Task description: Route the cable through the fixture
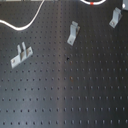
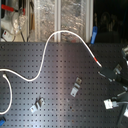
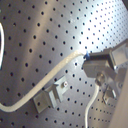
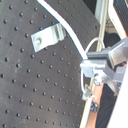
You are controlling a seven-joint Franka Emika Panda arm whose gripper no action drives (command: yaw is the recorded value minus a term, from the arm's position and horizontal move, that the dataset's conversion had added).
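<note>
Hand (image 3: 89,62) clamped on the cable (image 2: 50,42) near its red-marked end, held above the worktop (image 2: 55,90) at the second exterior view's right; carry step, I'd say; next, lower it into the nearest clip (image 2: 76,88)

A white cable (image 2: 47,50) with a red band, silvery metal clips (image 1: 73,33), black hole-dotted board (image 1: 75,90).
</note>
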